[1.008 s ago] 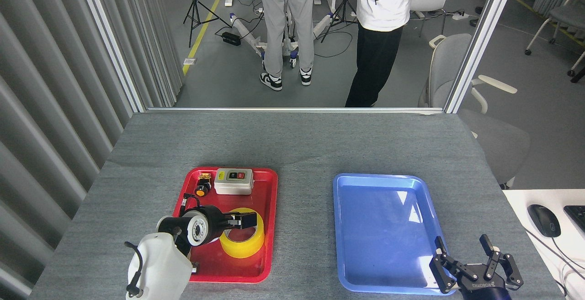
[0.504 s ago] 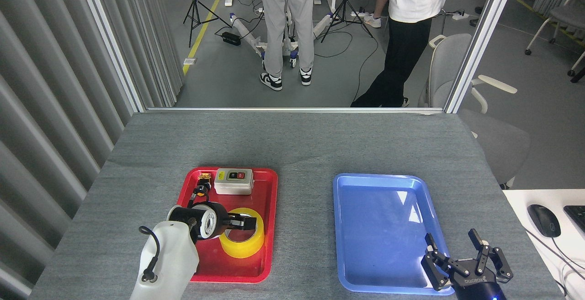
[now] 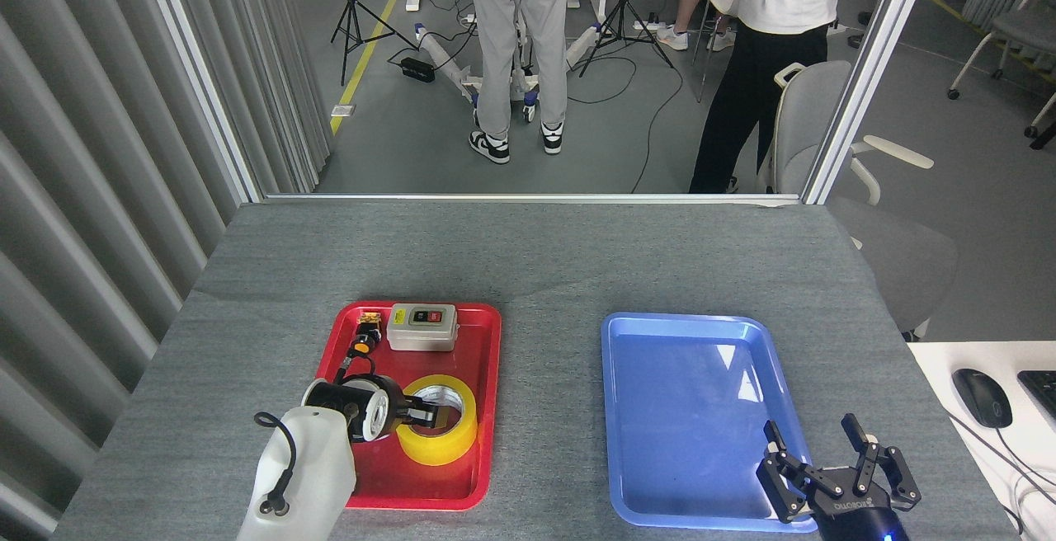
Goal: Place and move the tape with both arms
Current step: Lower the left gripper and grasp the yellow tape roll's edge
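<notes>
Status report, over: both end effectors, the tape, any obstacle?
Left end effector at the tape, one finger in its core, grip unclear. Right end effector open, empty, over blue tray. Tape flat in red tray. Nothing blocking.

Glossy yellow tape point(image 3: 450, 440) lies in a red tray point(image 3: 483, 409); the other tray point(image 3: 660, 331) is blue.

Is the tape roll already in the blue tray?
No, the tape lies in the red tray; the blue tray holds nothing.

Bright, even, sharp throughout; white glare on blue tray point(image 3: 737, 376), soft shadows, slight bending at edges.
</notes>
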Motion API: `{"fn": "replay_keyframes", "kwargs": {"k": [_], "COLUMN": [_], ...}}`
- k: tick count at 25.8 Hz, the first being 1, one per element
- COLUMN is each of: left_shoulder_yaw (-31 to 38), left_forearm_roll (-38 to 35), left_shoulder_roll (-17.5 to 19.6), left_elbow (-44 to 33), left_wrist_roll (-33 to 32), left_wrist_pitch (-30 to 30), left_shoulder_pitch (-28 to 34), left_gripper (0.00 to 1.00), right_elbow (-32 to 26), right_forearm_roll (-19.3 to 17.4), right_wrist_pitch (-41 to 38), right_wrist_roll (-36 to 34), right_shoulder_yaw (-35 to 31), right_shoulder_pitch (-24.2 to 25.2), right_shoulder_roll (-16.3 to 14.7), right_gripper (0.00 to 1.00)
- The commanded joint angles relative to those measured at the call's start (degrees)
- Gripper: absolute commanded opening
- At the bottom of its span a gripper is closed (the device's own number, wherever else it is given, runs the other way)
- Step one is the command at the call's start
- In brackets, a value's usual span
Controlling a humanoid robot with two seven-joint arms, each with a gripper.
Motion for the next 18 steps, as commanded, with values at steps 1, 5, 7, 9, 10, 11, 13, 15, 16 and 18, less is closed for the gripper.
{"fn": "replay_keyframes", "kwargs": {"k": [1,5,7,9,10,11,13,15,16,18], "left_shoulder_yaw": [-1.2,-1.3,-1.3,-1.3,-1.3,-1.3,-1.3,-1.3,-1.3,-1.3], "left_forearm_roll": [-1.0,-1.3,-1.7,-1.9,-1.9,-1.9,-1.9,-1.9,-1.9,-1.9], "left_shoulder_roll": [0.0,0.5,0.9,1.4,1.8,2.1,2.7,3.0,3.1,3.1], "left_elbow": [0.7,1.0,1.8,2.6,3.0,3.4,3.8,3.9,3.9,3.9], "left_wrist_roll": [0.1,3.0,4.0,5.1,5.8,6.4,7.0,7.0,7.0,7.0], "left_wrist_pitch": [-0.2,-0.5,-0.6,-0.6,-0.6,-0.6,-0.7,-0.7,-0.7,-0.8], "left_shoulder_pitch": [-0.1,-0.1,-0.1,-0.1,-0.1,-0.1,-0.1,-0.1,-0.1,-0.1], "left_gripper": [0.75,0.66,0.64,0.62,0.61,0.59,0.58,0.57,0.57,0.56], "right_elbow": [0.0,0.0,0.0,0.0,0.0,0.0,0.0,0.0,0.0,0.0], "right_forearm_roll": [0.2,0.2,0.3,0.2,0.3,0.4,0.5,0.5,0.5,0.5], "right_wrist_pitch": [0.1,0.2,0.2,0.2,0.2,0.2,0.1,0.2,0.2,0.2], "right_wrist_roll": [0.0,0.0,0.0,0.0,0.0,0.0,0.0,0.0,0.0,0.1], "right_shoulder_yaw": [0.0,0.0,0.0,0.0,0.0,0.0,0.0,0.0,-0.1,-0.1], "right_shoulder_pitch": [0.0,0.0,0.1,0.1,0.0,0.0,0.0,-0.1,-0.1,-0.5], "right_shoulder_roll": [1.2,2.2,2.3,2.7,3.0,3.3,3.3,3.9,4.1,4.1], "right_gripper": [1.00,1.00,1.00,1.00,1.00,1.00,1.00,1.00,1.00,1.00]}}
